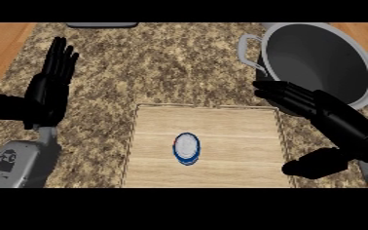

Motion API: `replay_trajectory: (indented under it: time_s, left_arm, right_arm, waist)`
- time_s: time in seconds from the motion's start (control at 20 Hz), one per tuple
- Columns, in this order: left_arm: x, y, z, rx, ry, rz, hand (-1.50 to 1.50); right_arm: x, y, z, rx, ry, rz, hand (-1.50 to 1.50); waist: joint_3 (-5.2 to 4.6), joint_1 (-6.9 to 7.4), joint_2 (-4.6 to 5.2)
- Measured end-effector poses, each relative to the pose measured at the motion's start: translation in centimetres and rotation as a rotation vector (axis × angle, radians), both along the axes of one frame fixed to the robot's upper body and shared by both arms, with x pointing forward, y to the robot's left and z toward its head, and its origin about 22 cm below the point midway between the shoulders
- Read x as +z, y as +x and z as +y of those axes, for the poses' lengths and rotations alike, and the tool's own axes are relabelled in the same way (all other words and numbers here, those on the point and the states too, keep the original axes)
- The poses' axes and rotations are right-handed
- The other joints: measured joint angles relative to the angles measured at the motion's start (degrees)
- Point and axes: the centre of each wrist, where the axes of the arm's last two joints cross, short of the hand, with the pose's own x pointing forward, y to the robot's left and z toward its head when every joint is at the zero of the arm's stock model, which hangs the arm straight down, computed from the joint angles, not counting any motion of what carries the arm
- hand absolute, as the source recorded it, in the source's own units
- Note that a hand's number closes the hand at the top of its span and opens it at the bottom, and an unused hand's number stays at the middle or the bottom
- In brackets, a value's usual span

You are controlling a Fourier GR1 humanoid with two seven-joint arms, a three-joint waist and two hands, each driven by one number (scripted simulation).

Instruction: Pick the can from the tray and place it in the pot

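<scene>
We see a speckled granite table (165,63) from above, with a wooden tray (223,126) lying at the middle of its near edge. The can (186,148) stands upright on the tray, a little left of the tray's centre and toward its near side, white lid up with a blue rim and a touch of red showing at the left. The grey pot (313,61) sits at the far right corner of the table, a handle on its left wall, its inside dark. Our right robot hand (327,119) is over the tray's right rim, between can and pot, fingers straight and spread toward the left with the thumb below; it holds nothing and is well apart from the can. Our left robot hand (50,85) rests open near the table's left edge, fingers up, holding nothing. A grey slab (102,25) shows at the far edge.
</scene>
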Motion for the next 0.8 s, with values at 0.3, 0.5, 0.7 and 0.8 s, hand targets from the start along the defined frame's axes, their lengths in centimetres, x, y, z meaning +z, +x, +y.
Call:
replay_trajectory:
  time_s: [0.3, 0.5, 0.7, 0.8]
  left_arm:
    - [0.5, 0.4, -0.4, -0.007, -0.004, -0.007, 0.0]
    - [0.5, 0.4, -0.7, -0.01, -0.006, 0.0, 0.0]
    - [0.2, 0.4, -0.4, -0.01, -0.007, 0.001, 0.0]
    - [0.2, 0.6, -0.6, -0.007, -0.004, -0.003, 0.0]
  right_arm:
    - [1.8, -0.8, 4.9, 0.006, -0.169, 0.046, -1.5]
    - [1.8, -1.5, 8.4, -0.006, -0.245, 0.089, -1.5]
    - [1.0, -1.7, 10.5, -0.034, -0.296, 0.136, -1.5]
    - [0.1, -1.8, 10.9, -0.034, -0.318, 0.164, -1.5]
  waist:
    - [0.01, 0.42, 0.15]
    - [0.02, 0.52, 0.17]
    - [0.04, 0.44, 0.22]
    - [0.05, 0.35, 0.25]
